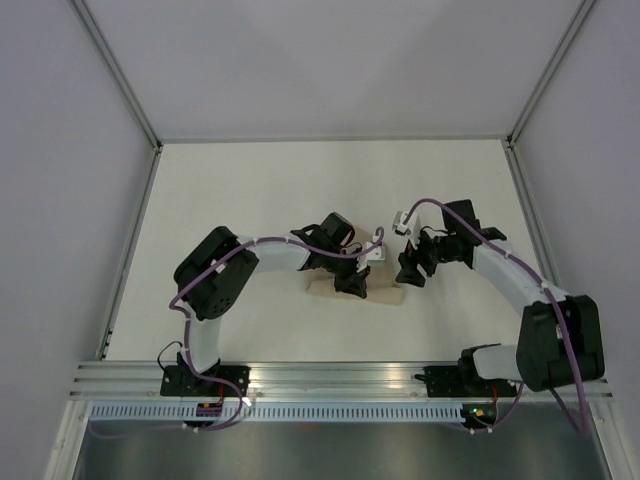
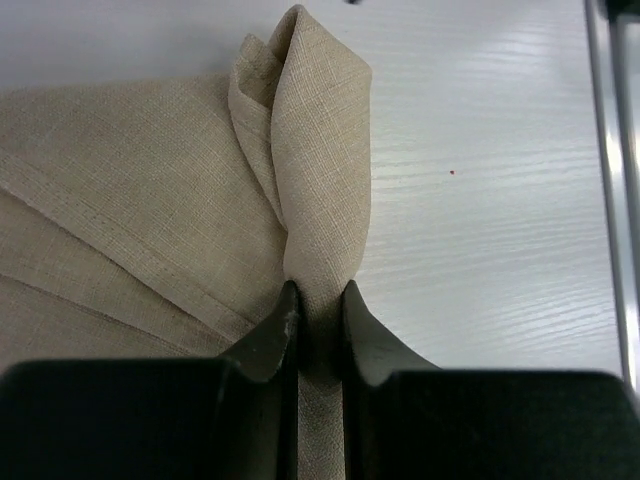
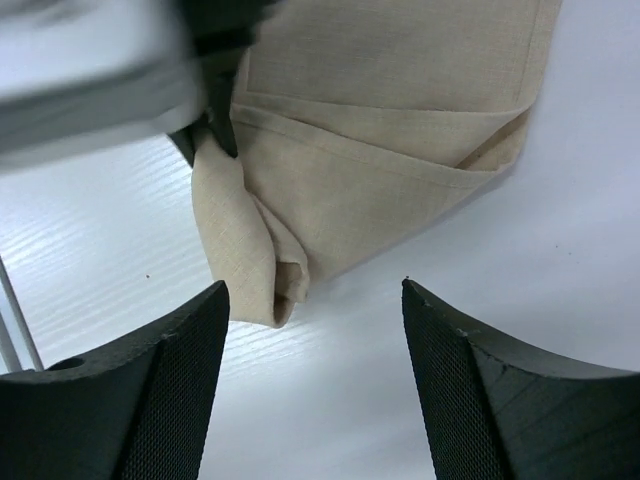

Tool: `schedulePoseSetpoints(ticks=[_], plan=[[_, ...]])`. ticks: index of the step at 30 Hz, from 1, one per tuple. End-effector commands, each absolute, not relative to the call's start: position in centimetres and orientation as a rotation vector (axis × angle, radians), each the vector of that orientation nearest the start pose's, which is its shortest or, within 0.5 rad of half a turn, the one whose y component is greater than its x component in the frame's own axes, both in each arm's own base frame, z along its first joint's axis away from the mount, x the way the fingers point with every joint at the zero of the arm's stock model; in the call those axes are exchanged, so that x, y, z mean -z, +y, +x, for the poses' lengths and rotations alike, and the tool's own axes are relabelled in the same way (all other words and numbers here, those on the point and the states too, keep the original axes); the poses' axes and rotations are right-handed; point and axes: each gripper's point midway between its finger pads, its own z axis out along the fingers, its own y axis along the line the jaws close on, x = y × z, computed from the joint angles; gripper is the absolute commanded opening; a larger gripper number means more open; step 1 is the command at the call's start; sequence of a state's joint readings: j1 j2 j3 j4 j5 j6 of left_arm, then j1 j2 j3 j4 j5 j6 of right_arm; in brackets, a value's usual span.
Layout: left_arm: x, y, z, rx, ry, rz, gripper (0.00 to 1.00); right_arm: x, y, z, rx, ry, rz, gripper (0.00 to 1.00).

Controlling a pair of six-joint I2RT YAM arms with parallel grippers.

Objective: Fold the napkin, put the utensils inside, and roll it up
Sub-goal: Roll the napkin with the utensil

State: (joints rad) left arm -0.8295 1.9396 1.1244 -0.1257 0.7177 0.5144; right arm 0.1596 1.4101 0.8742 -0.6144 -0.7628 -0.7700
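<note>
The folded napkin (image 2: 140,190), mid-tabletop (image 2: 480,200), is clenched at a rolled edge by the left pincer (image 2: 318,298); the right pincer (image 3: 312,292) is spread, released, at its 3 o'clock; no utensils are seen, and rolling is judged unfinished

Top view: bright, even, diffuse light from overhead. The white counter (image 1: 250,190) and walls (image 1: 60,150) are close to washed out. The arms (image 1: 215,275) cast only faint, soft-edged shadows. Detail at centre is too small to read.

Left wrist view: the napkin (image 2: 150,180) weave is sharp and its creases are shaded. Counter grain is clear, paler toward the top. The left tool (image 2: 320,290) is near black and underexposed, and goes soft at the bottom edge.

Right wrist view: the right tool (image 3: 315,285) is dark, with mesh texture readable on its fingers (image 3: 170,400). The grey shape at top left is badly blurred. There is a soft shadow along the napkin's lower edge.
</note>
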Motion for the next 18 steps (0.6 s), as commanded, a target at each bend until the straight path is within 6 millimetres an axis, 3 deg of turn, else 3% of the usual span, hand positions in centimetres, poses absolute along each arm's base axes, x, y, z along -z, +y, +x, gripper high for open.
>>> schedulePoseSetpoints(ticks=[1, 10, 18], plan=[[-0.2, -35.8, 16.5, -1.569, -2.193, -1.874, 0.02, -10.3, 14.9, 27.7, -0.559, 1.829, -1.328, 0.75], [-0.9, -35.6, 17.7, -1.749, -2.150, -1.662, 0.02, -5.8, 18.9, 22.2, -0.391, 1.702, -1.583, 0.77], [-0.8, -35.5, 17.9, -1.760, -2.152, -1.640, 0.02, -4.0, 19.9, 20.3, -0.332, 1.644, -1.678, 0.78]])
